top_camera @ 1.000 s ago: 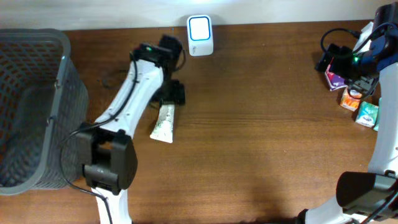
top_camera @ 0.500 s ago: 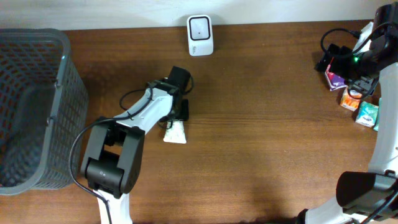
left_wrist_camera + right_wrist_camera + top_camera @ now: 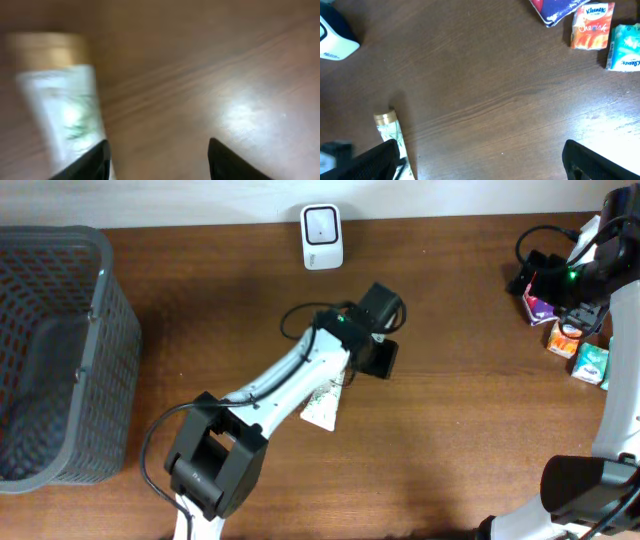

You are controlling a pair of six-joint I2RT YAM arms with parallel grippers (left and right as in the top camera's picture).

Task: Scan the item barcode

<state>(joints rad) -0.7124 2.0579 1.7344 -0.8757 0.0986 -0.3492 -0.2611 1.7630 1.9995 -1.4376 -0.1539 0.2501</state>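
The left arm [image 3: 290, 380] stretches from 6 o'clock to the middle of the desk [image 3: 450, 440]. The left gripper [image 3: 159, 150] is spread, with bare desk between its fingers. One tube [image 3: 324, 406], white with green leaves and a gold cap, lies flat at the gripper's 7 o'clock. Farther off are one basket [image 3: 60, 350] at 9 o'clock and three small packs [image 3: 591, 26] at 2 o'clock, near the wide-spread right gripper [image 3: 480, 157]. One white scanner [image 3: 322, 237] is at 12 o'clock.

Blurred tube [image 3: 60, 105], basket [image 3: 115, 350] cut by edge
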